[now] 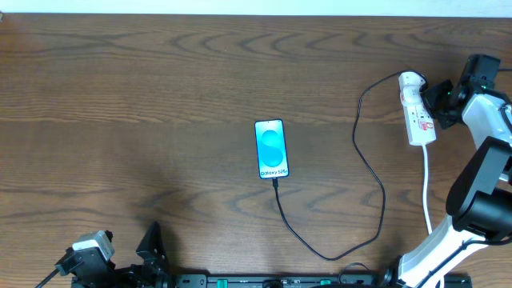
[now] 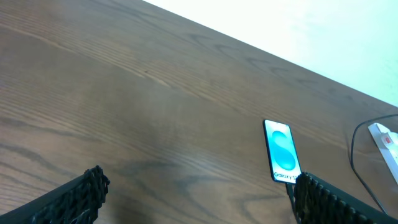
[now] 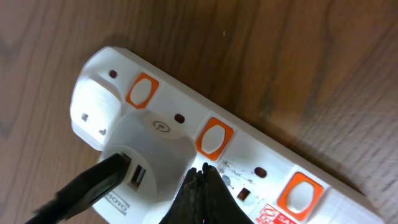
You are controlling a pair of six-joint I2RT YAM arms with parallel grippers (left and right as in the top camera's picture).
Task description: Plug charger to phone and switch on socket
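Dark wood-grain table (image 1: 144,88) under phone (image 1: 270,149) and socket (image 1: 416,112), white band (image 2: 298,31) beyond

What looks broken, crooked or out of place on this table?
Nothing much. The phone lies flat with the charger meeting its lower end. Only the socket shows small dark scuff marks beside its middle orange switch.

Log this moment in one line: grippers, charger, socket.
left gripper open, away from phone | right gripper shut, tips beside orange switch on socket | charger reaches phone at bottom edge, looks plugged
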